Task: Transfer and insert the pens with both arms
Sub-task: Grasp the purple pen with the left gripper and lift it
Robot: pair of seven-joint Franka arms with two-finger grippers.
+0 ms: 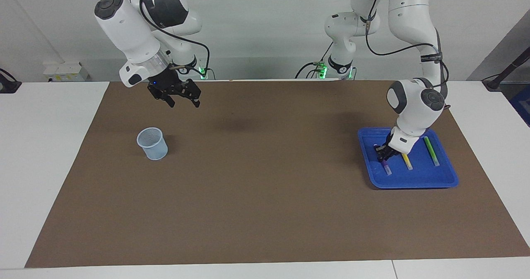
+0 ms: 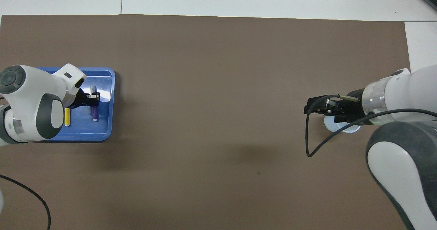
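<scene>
White left arm (image 1: pixel 415 105) bent down, purple pen (image 1: pixel 384 164) gripped

A matt brown mat (image 1: pixel 265 212) with a paper-like, unglossed surface is noted; the blue tray (image 1: pixel 447 179) appears as glossy plastic, a highlight being seen on its floor; the pale blue cup (image 1: pixel 152 144) looks smooth; arm (image 1: pixel 414 14) shells are seen as smooth white plastic.

Three pens (image 1: pixel 430 151), one tray (image 1: pixel 414 181), one cup (image 1: pixel 152 143).
</scene>
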